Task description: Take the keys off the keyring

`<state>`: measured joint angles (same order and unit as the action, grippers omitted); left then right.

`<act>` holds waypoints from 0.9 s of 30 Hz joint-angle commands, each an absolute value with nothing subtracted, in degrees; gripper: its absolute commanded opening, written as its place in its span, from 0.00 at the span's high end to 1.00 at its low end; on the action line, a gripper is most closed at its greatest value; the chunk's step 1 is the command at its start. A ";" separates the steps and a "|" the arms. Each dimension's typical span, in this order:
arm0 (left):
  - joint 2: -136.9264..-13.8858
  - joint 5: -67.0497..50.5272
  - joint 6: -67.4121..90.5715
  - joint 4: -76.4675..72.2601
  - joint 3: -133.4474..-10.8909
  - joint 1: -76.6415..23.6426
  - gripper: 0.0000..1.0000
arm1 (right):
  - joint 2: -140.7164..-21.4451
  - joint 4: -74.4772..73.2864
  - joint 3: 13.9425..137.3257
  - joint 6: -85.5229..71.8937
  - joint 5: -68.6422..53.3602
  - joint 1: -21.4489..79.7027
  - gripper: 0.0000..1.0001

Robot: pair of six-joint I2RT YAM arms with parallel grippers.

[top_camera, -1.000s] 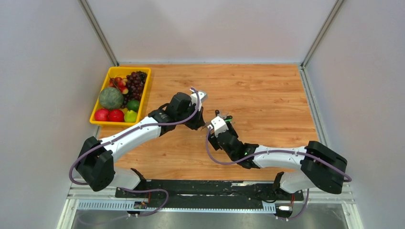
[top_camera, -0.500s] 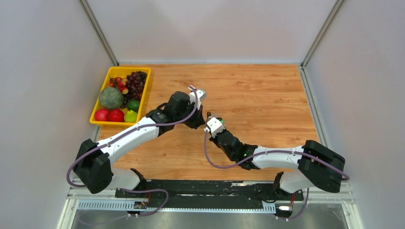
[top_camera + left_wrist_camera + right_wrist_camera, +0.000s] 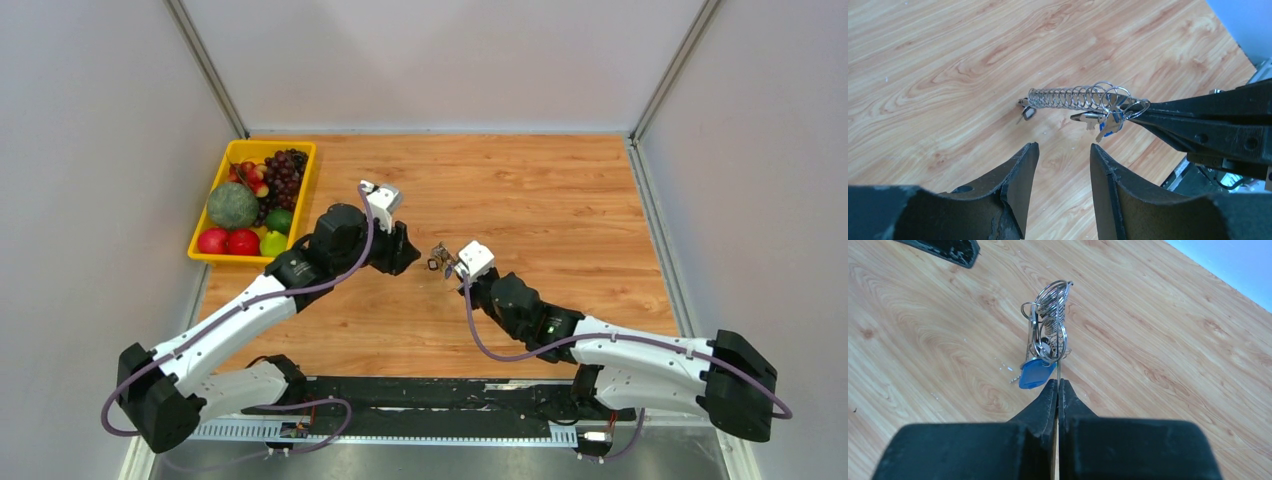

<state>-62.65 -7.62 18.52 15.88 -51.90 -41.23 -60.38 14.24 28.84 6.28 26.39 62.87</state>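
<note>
The keyring (image 3: 1065,337) is a cluster of thin wire loops joined to a stretched spring coil (image 3: 1063,97). My right gripper (image 3: 1058,381) is shut on one wire of it. Small silver keys (image 3: 1088,117) hang from the loops; one has a blue head (image 3: 1035,374). A dark-headed key (image 3: 1025,112) dangles at the coil's far end. In the top view the bunch (image 3: 437,260) sits mid-table between both grippers. My left gripper (image 3: 1064,146) is open with nothing in it, a short way from the coil. The same left gripper (image 3: 410,258) shows just left of the bunch.
A yellow bin (image 3: 300,200) of fruit stands at the table's back left, beside the left arm. Grey walls close in the wooden table (image 3: 560,200) on three sides. The right arm's fingers (image 3: 1198,120) reach in from the right of the left wrist view.
My left gripper has opened, let go of the key bunch and risen. My right gripper has shut on the keyring and risen with it.
</note>
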 commanded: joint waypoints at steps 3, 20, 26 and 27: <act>-56.70 -11.59 20.77 7.65 -47.43 -41.48 0.47 | -54.41 10.36 30.97 5.53 22.65 63.09 1.00; -48.91 -4.44 21.57 -10.34 -36.06 -42.41 0.28 | -55.63 5.13 41.00 3.72 22.98 63.04 1.00; -48.02 -0.72 19.37 -14.27 -34.98 -45.44 0.36 | -57.29 2.80 45.46 2.89 25.14 63.10 1.00; -48.05 -0.45 18.33 -15.19 -34.85 -46.01 0.36 | -57.61 2.47 46.16 2.70 25.54 63.09 1.00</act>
